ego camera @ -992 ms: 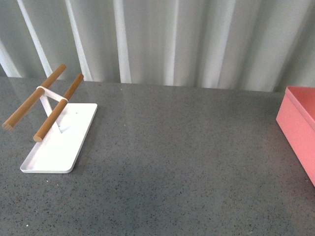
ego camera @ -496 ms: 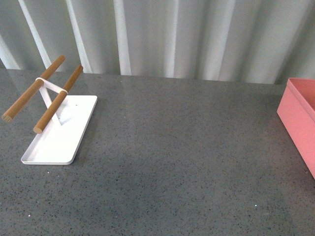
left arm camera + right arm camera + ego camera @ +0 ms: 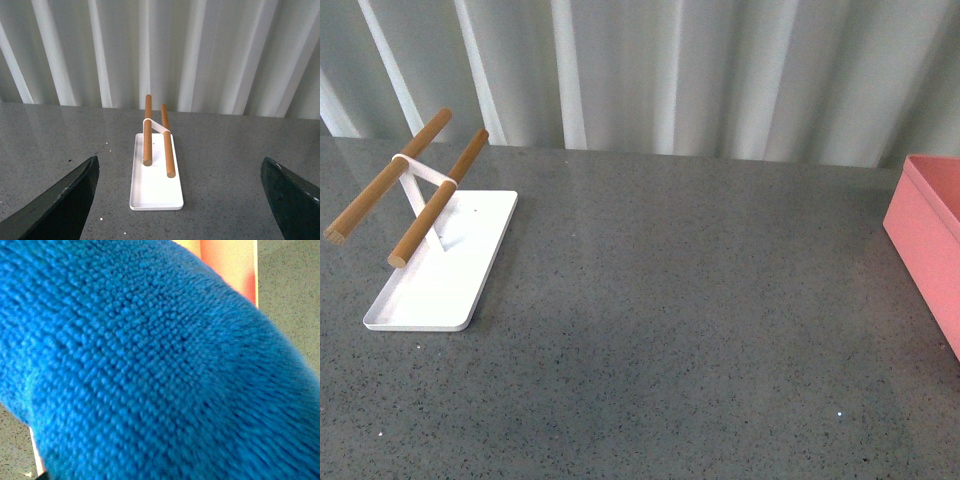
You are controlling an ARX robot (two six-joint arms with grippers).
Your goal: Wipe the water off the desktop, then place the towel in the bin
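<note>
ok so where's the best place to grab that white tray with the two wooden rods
Pinch one wooden rod around its middle, coming from above. Both rods sit raised and slanted over the white tray, with open space beside and under them. The tray itself lies flat on the desktop with only a low lip, probably too little to catch.

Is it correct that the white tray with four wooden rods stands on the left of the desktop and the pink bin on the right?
Not quite. The white tray carries two wooden rods, not four; the front view and left wrist view both show this. The tray does stand on the left of the desktop, the pink bin on the right.
</note>
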